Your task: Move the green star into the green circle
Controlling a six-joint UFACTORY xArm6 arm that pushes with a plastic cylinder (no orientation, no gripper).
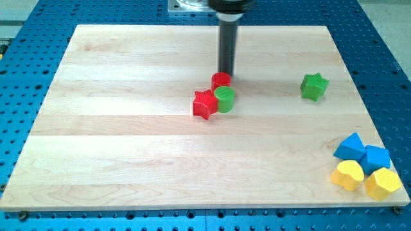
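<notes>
The green star (314, 86) lies at the view's right, apart from the other blocks. The green circle (225, 99) sits near the board's middle, touching a red circle (221, 81) above it and a red star (205, 104) on its left. My tip (226, 72) stands at the red circle's upper right edge, just above the cluster and well to the left of the green star.
The wooden board (128, 141) lies on a blue perforated table. Two blue blocks (363, 151) and two yellow blocks (366, 178) are bunched at the board's bottom right corner.
</notes>
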